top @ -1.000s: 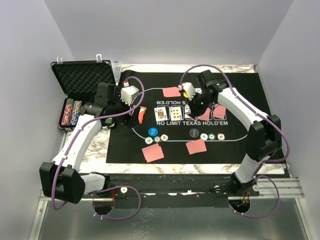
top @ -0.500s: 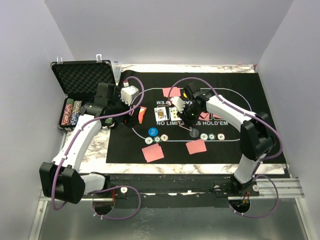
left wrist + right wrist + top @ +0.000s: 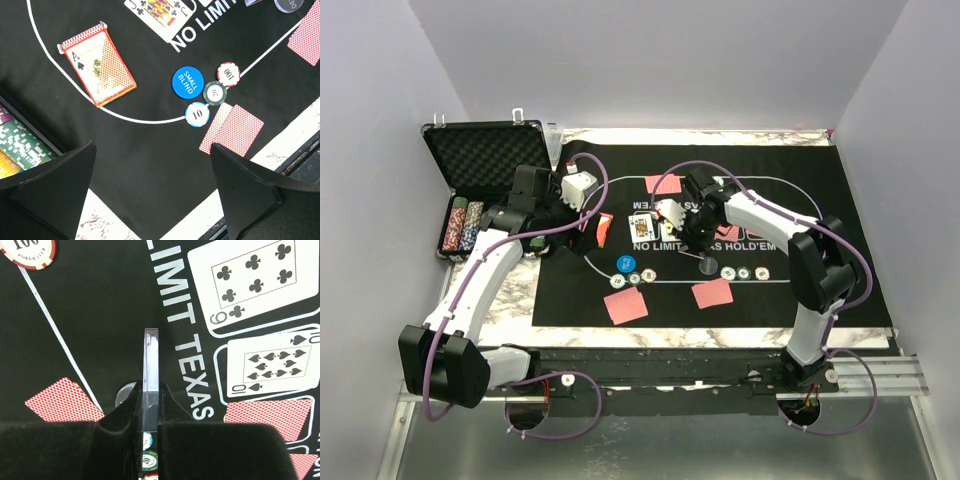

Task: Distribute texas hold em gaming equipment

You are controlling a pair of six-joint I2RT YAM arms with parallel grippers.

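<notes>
My right gripper (image 3: 150, 392) is clamped on a thin clear-edged button disc (image 3: 150, 355). It holds the disc upright on edge above the black mat (image 3: 100, 315), off to the right of the blue SMALL BLIND disc (image 3: 186, 83) as the top view shows it. My left gripper (image 3: 152, 150) hangs with its jaws wide apart. In its wrist view, three striped chips (image 3: 215, 92) crowd the blue disc's right side, the red-orange card box (image 3: 97, 65) lies to its upper left, and two overlapping red-backed cards (image 3: 232, 131) sit just below the chips.
</notes>
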